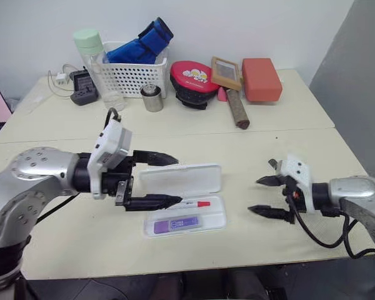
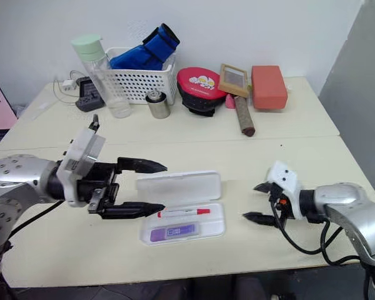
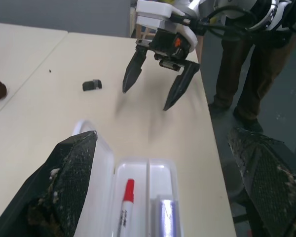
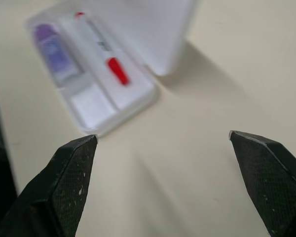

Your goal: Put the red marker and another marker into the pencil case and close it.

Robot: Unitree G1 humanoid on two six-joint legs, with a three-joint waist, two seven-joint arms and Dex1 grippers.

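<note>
Markers are lying inside the open pencil case: the red marker in the far compartment, the purple highlighter in the near one; only closing is remaining. The left gripper is hovering spread at the lid's end, partly hiding it; the right gripper is gaping empty, well apart.

Pale cream rectangular surface, seamed across its middle, set against a plain white wall. Grey wall panel at the right side. Grey floor past the near edge. Soft, even light, faint shadows.
</note>
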